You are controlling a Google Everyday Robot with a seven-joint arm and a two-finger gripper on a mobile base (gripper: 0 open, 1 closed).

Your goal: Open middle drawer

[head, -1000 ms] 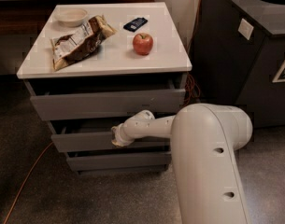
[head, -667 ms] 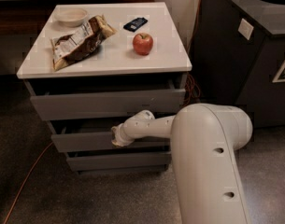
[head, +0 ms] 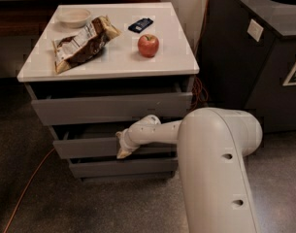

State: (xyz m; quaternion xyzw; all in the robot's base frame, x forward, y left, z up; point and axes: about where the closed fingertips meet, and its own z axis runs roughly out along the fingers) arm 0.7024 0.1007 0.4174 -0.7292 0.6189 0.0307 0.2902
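The middle drawer (head: 89,147) is the grey flat front of medium height in the white-topped cabinet. It sits between the taller top front (head: 108,108), which stands out a little, and the lower front (head: 123,168). The middle drawer stands slightly out from the cabinet, with a dark gap above it. My gripper (head: 123,150) rests at the upper edge of the middle drawer's front, right of its centre. My white arm (head: 215,164) reaches in from the lower right. The drawer's inside is hidden.
On the white cabinet top (head: 176,57) lie a white bowl (head: 74,16), a chip bag (head: 82,41), a small blue packet (head: 140,24) and a red apple (head: 148,45). A dark bin unit (head: 254,57) stands to the right. An orange cable (head: 28,183) runs across the floor on the left.
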